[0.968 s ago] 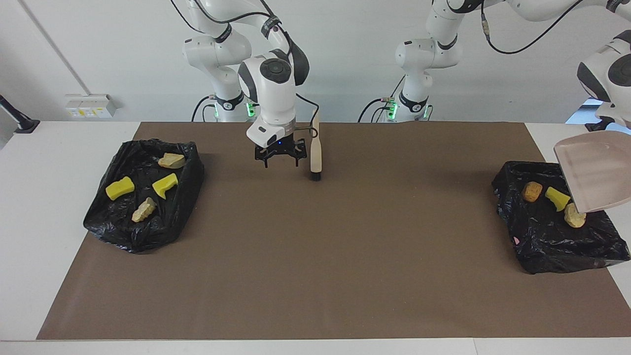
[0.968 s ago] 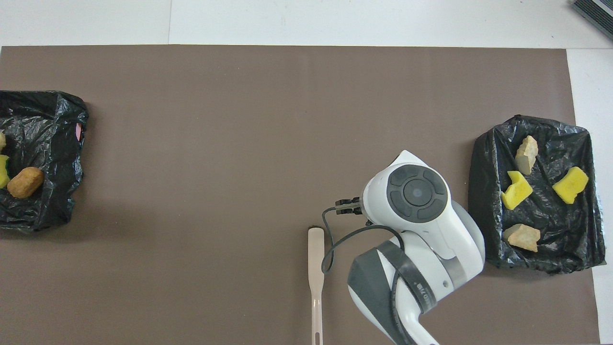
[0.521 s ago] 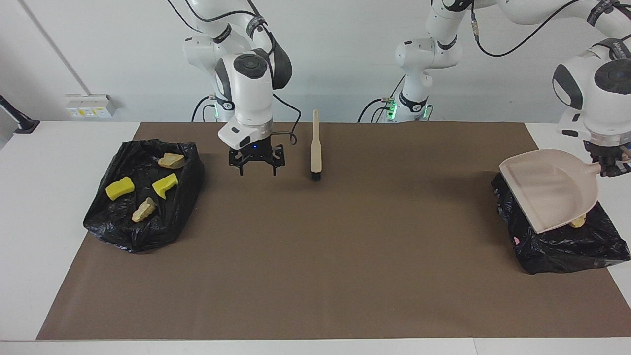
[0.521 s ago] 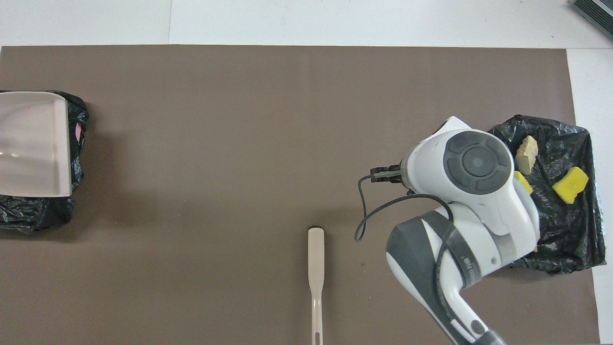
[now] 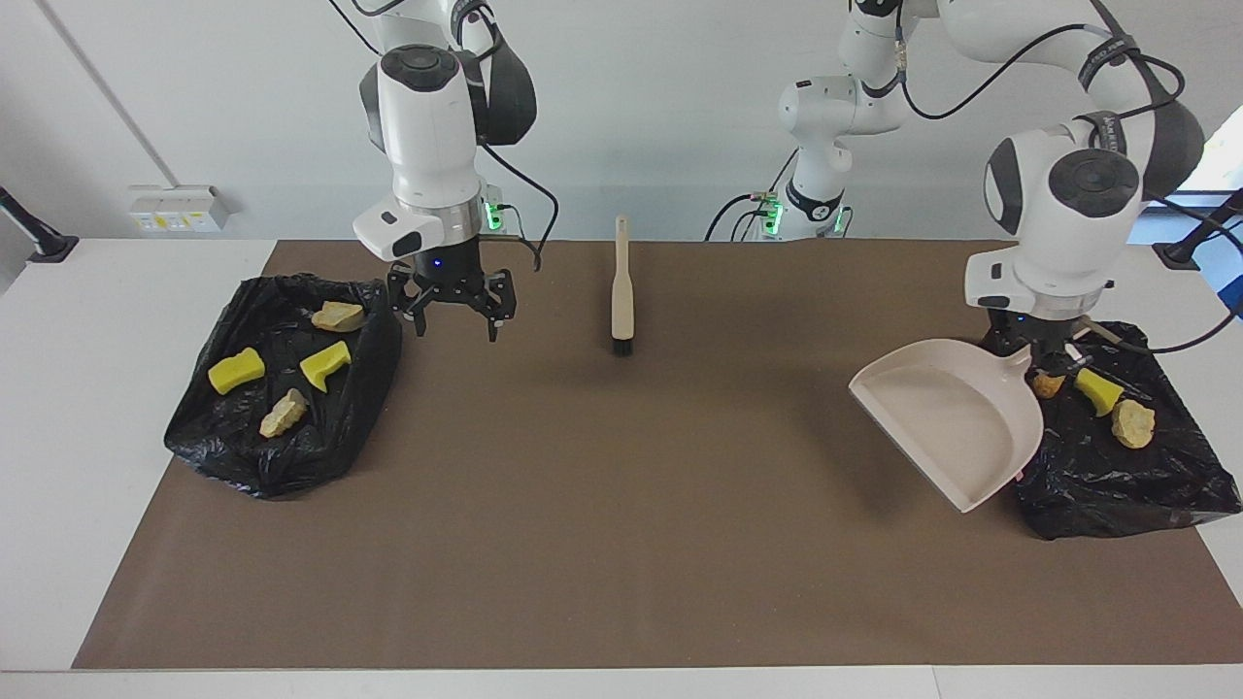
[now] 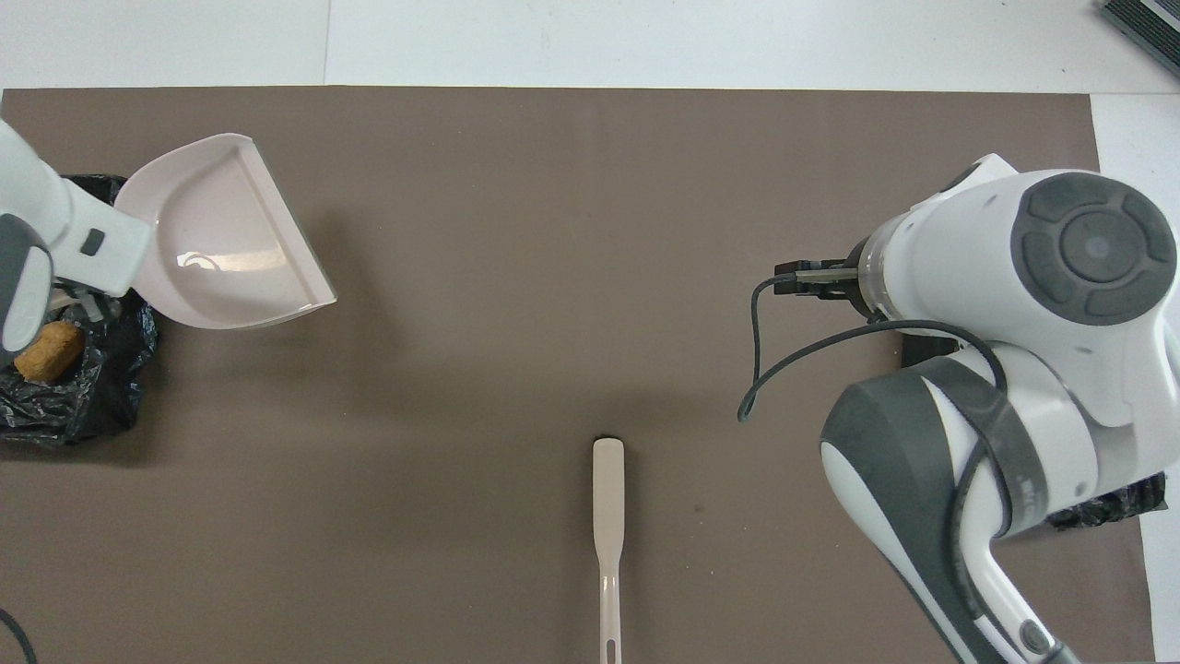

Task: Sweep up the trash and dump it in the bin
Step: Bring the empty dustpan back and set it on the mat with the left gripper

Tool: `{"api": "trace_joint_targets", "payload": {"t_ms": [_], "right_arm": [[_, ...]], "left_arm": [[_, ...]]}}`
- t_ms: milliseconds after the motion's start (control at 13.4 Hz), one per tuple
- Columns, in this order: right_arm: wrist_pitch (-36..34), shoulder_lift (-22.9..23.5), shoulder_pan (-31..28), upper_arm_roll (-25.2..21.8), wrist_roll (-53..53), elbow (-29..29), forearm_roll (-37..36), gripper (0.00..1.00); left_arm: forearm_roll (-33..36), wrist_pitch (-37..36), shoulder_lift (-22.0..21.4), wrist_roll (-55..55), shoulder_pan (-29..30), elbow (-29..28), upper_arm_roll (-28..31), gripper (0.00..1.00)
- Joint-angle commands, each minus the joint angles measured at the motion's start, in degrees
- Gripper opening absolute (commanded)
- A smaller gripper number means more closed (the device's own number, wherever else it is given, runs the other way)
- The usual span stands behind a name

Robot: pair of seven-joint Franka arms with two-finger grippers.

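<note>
Facing view: dustpan (image 5: 947,419) pinched at handle by left gripper (image 5: 1041,361), mouth tilted down toward table (image 5: 621,505) middle; right gripper (image 5: 454,316) fingers spread beside bin (image 5: 282,456).

Table (image 5: 117,408): brown mat (image 5: 621,505), brush (image 5: 621,291), 2 bags.

Colour-wise it's mostly a flat brown mat (image 5: 621,505) over a white tabletop (image 5: 87,437), with two crinkly glossy black bags (image 5: 282,456) (image 5: 1117,485) at either end. The trash is bright yellow sponge bits (image 5: 236,370) (one green-backed (image 5: 1098,390)), pale beige crumbly chunks (image 5: 338,316) and a single orange-brown lump (image 6: 51,350). The dustpan (image 5: 947,417) is a plain pale beige, the brush (image 5: 621,291) the same beige with black bristles, and both arms are white with dark grey joints and black pincers (image 5: 454,316).
</note>
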Motion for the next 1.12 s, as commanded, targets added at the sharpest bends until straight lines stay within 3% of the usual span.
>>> {"api": "trace_joint_targets", "payload": {"t_ms": [0,298,595,893,1042], "right_arm": [[-3.22,0.02,-0.79,0.60,-1.34,3.86,0.24,1.00],[-9.53,-0.60,-0.96,-0.72,-4.21,7.72,0.24,1.00],[-13.94,-2.00,1.50,-6.33,-8.97,8.88,0.24,1.00],[-17.28,-4.81,6.06,-18.35,-16.34,9.58,3.91,1.00],[-20.08,-5.26,6.16,-22.68,-19.08,9.76,6.57,1.00]], "left_arm": [[-1.74,-1.14,0.54,-15.21,-0.68,-1.07,-5.07,0.00],[-1.83,-0.97,4.06,-38.17,-0.68,-0.20,-14.39,0.00],[-2.27,-0.27,9.50,-55.56,-0.68,2.87,-20.64,0.00],[-4.73,0.26,14.25,-71.67,-1.02,7.00,-25.04,0.00],[-4.99,0.00,18.46,-79.83,-3.04,12.17,-26.28,0.00]]}}
